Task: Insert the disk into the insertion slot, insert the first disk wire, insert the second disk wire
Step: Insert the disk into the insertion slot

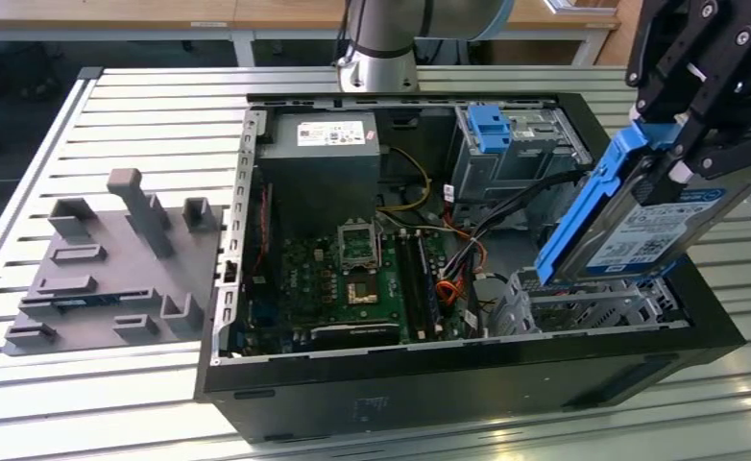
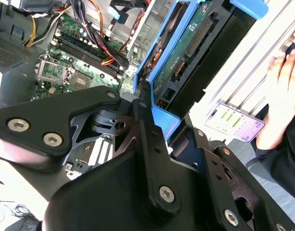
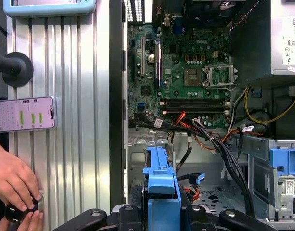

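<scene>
Here the pincer [image 1: 683, 158] grasps the disk [image 1: 641, 237] by its upper end, tilted over the insertion slot [image 1: 593, 305]

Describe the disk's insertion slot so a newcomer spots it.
In the open black computer case, at the exterior view's lower right corner, sits a low silver-grey cage of perforated sheet metal, under the blue-framed grey hard drive. The taller metal bay nearby has a blue latch; this cage shows none.
</scene>
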